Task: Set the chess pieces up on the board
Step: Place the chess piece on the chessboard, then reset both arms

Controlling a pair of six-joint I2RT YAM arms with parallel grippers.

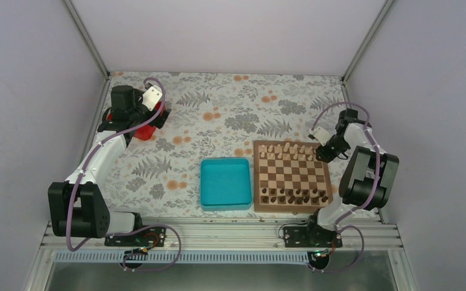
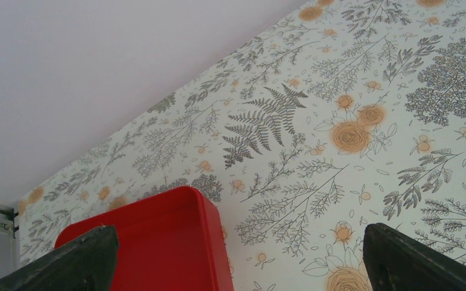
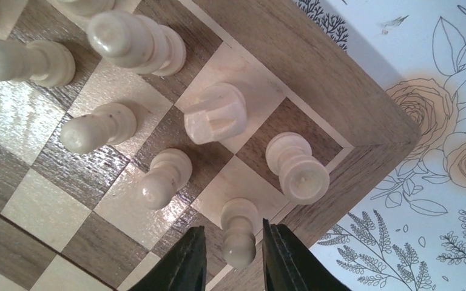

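**Top external:** The board [image 1: 291, 176] lies on the floral table [image 1: 218, 115], just right of a teal tray [image 1: 225, 183]. The chess pieces [image 1: 285, 149] fill its two far ranks and dark chessmen [image 1: 295, 195] line the near side, so the set-up looks close to done. The right gripper [image 1: 323, 151] hangs over the far right corner of the board, where the last pale men belong. The left gripper [image 1: 150, 104] is parked well apart, above a red tray [image 1: 145, 130] at the table's far left, apparently to keep clear of the work.

**Left wrist:** The left gripper [image 2: 243, 260] is spread wide with nothing between its fingers [image 2: 79, 260]. Only a corner of the red tray [image 2: 151, 242] and patterned tabletop lie below.

**Right wrist:** The right gripper [image 3: 232, 231] straddles one pale pawn [image 3: 239, 233], which stands upright on an edge square just inside the board's border [image 3: 340, 79]. The jaws are slightly parted, with a sliver of gap on either side, so they are not pinching it. The narrow opening probably spares the neighbouring pale men, which stand close by on adjoining squares.
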